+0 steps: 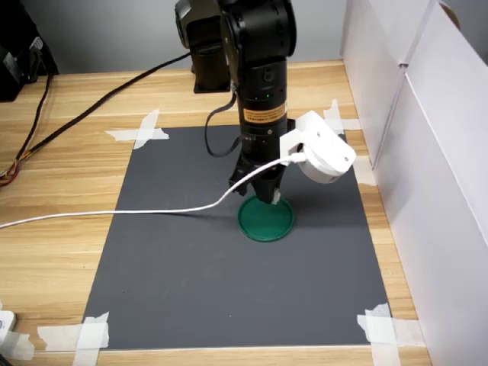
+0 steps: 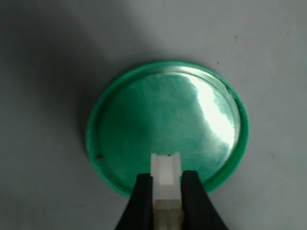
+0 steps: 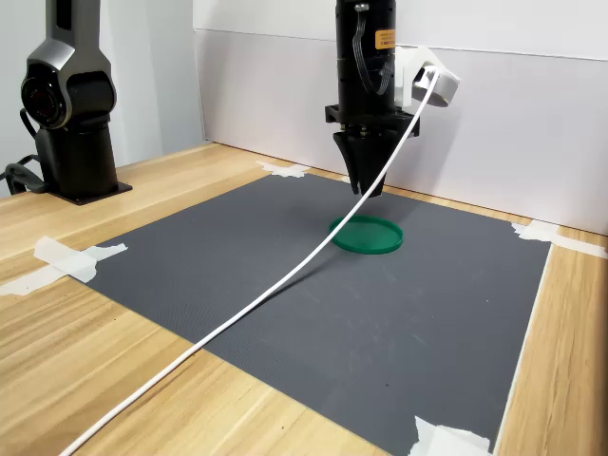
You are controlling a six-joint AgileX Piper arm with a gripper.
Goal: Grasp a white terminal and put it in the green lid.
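Clearly the claw (image 2: pixel 167 199) is clamped on the white terminal (image 2: pixel 166 175), poised above the green lid (image 2: pixel 144 124) on the grey mat (image 1: pixel 191 274), seemingly so that letting go drops it inside.

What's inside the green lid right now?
Nothing yet. The green lid looks bare and shiny. The white terminal is pinched in the gripper above it. The gripper's fingers hide a bit of rim.
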